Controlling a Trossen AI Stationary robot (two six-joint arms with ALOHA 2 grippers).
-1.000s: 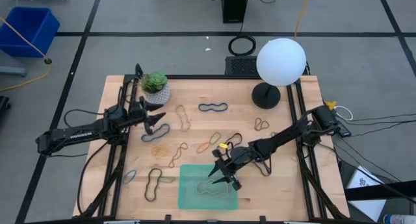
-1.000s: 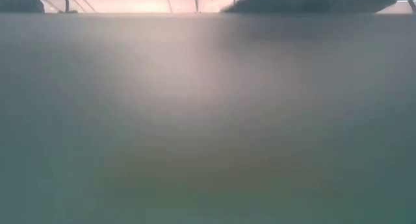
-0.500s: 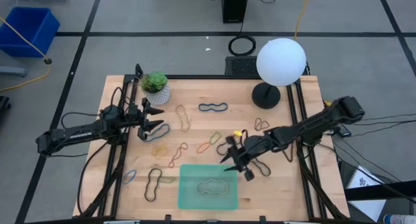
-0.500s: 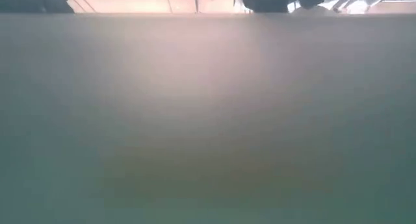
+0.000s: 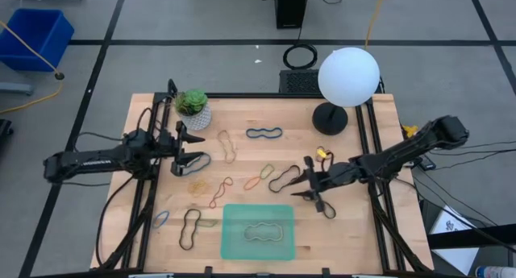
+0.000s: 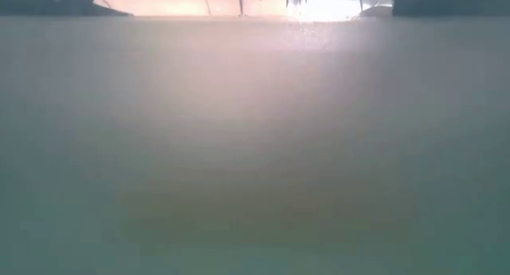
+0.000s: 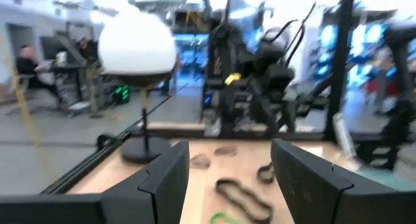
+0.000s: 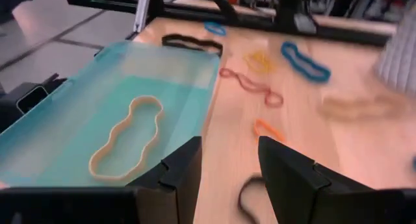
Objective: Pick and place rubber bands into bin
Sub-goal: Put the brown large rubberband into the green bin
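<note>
So we have 1 tan rubber band [image 5: 261, 232] lying flat in the green bin [image 5: 231, 248], its long axis running along the bin's longer side, peanut-shaped with a pinch in the middle. In the right wrist view it sits just ahead of our right fingers [image 8: 174, 171] and off to one side, with the bin wall nearest that finger.

Our right gripper [image 5: 310, 184] hangs over bare wood just past the bin's corner, fingers partly open with nothing between them. We'd guess it's moving there because the next loops are close: a black band [image 5: 284, 178] lies just beyond the fingertips and another black band [image 5: 325, 205] sits right under the wrist side. Open fingers make sense for coming down on a floppy loop.

Our left gripper [image 5: 189, 147] is over on the other side near the potted plant [image 5: 193, 105], fingers [image 7: 162, 178] also apart and empty, pointing out across the table toward the white globe lamp [image 5: 347, 76]. A blue band [image 5: 193, 164] lies right at its fingertips, long axis slanted across them, but we reckon its target lies beyond.

Lots left: the other blue band [image 5: 264, 133] lies crosswise far out, a red one [image 5: 219, 192] slants toward the bin, and a black one [image 5: 189, 228] stands lengthwise beside the bin's left wall. Low view shows nothing usable.
</note>
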